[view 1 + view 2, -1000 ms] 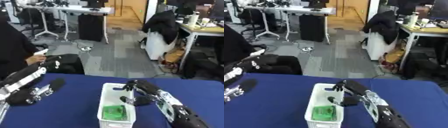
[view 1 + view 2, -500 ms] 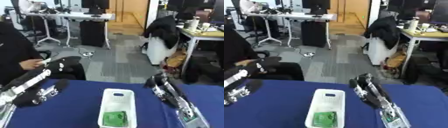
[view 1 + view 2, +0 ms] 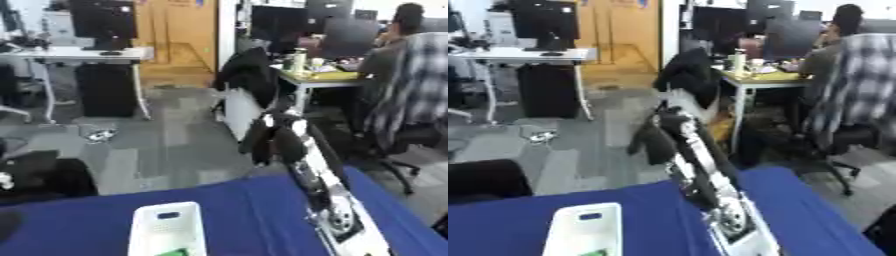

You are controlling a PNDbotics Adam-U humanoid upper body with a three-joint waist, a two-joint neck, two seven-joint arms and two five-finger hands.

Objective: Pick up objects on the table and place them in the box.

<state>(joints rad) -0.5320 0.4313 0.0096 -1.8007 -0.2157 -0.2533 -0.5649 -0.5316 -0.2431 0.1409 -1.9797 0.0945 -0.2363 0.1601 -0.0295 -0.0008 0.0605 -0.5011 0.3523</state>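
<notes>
A grey tiled floor (image 3: 166, 145) is seen beyond the blue table (image 3: 245, 210), with a white desk (image 3: 74, 52) carrying a dark monitor (image 3: 103, 22) at the left, wooden doors (image 3: 179, 30) behind, and a cluttered desk (image 3: 328, 75) at the right.

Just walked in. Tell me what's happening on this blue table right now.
The robot's right hand is raised high above the far edge of the blue table, its fingers hanging down, and it carries nothing that shows. The white box sits at the near edge with something green just visible inside it. The left hand is out of view. No loose objects show on the visible part of the table.
</notes>
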